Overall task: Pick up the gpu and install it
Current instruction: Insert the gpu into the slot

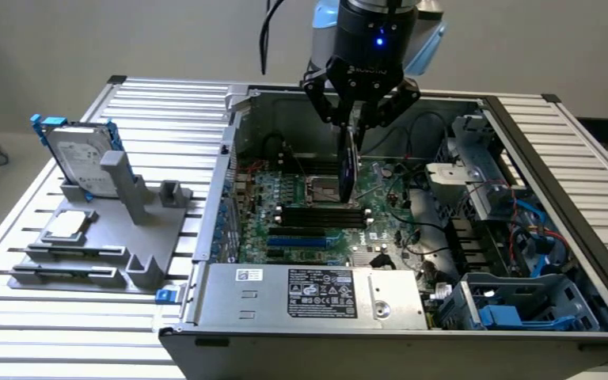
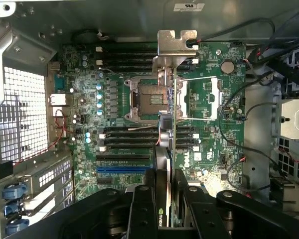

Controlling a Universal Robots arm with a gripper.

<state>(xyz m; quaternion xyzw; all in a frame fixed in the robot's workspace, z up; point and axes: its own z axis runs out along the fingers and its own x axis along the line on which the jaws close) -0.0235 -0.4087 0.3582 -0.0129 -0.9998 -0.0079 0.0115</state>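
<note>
My gripper [image 1: 355, 119] hangs over the open computer case [image 1: 211, 237] and is shut on the gpu [image 1: 348, 168]. The card hangs edge-down above the motherboard [image 1: 304, 210], near the CPU socket [image 1: 323, 188]. In the wrist view the gpu [image 2: 170, 134] shows edge-on as a thin green board with a black cover. Its silver end bracket [image 2: 177, 46] points away from the black fingers [image 2: 142, 209] that clamp it on both sides. It hovers over the socket [image 2: 148, 97] and the memory slots. The blue expansion slot [image 2: 123, 169] lies off to one side of it.
On the exterior view's left, a grey holder [image 1: 93, 253] on the slatted table carries a silver hard drive with a blue frame [image 1: 77, 154] and a small square processor chip [image 1: 69, 225]. The power supply [image 1: 315, 293], drive cages [image 1: 515, 305] and loose cables [image 2: 239, 99] crowd the case interior.
</note>
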